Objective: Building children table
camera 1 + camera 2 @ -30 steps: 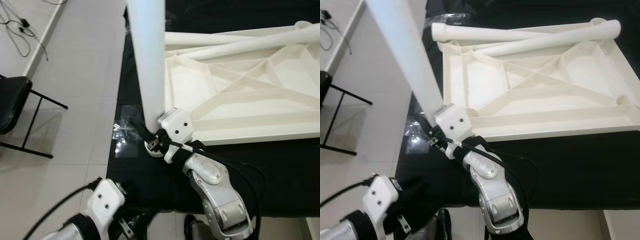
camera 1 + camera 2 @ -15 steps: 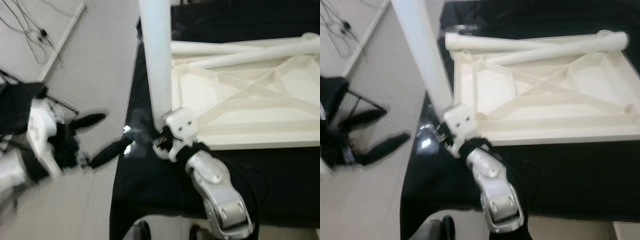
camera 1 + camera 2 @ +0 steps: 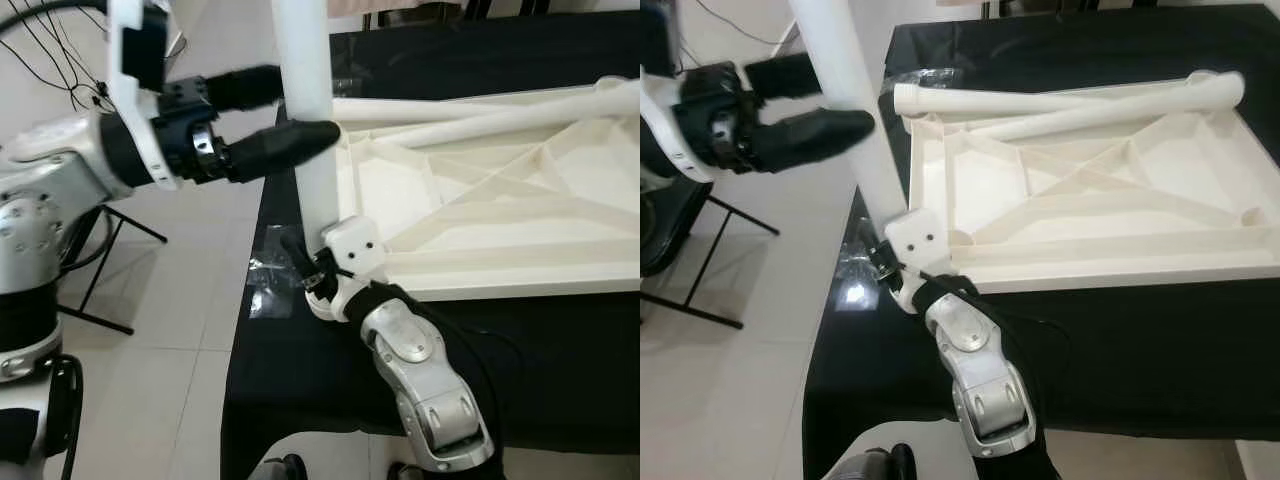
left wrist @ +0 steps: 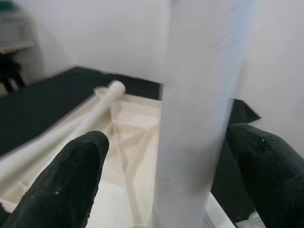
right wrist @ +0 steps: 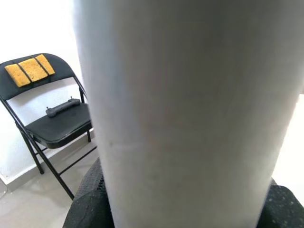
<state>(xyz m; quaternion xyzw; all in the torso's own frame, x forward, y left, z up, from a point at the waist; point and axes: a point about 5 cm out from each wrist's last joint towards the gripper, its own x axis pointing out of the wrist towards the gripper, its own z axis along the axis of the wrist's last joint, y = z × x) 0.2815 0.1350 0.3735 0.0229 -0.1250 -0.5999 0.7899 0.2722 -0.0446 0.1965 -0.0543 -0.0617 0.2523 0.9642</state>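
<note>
The landmark is the upright white table leg, which stands at the left corner of the overturned white children's tabletop.

Left of the leg: a black folding chair on the pale tiled floor; the right wrist view shows yellow pads on its backrest and a small dark object on its seat. The left gripper reaches toward the leg from the left at mid height. Its two black fingers are spread, one on either side of the leg, and the left wrist view shows gaps between the pads and the leg surface; the gripper is open around the leg, not clamped.

At the leg: the right gripper holds the leg at its lower end, just above the black cloth. Its black fingers lie against both sides of the leg in the right wrist view, so this gripper is closed on the leg. A crumpled clear plastic wrapper lies on the cloth just beside the leg's foot.

Right of the leg: the tabletop lies underside up on the black cloth, its ribbed bracing exposed. Two further white legs lie across its far edge, angled toward each other, touching the rim.
</note>
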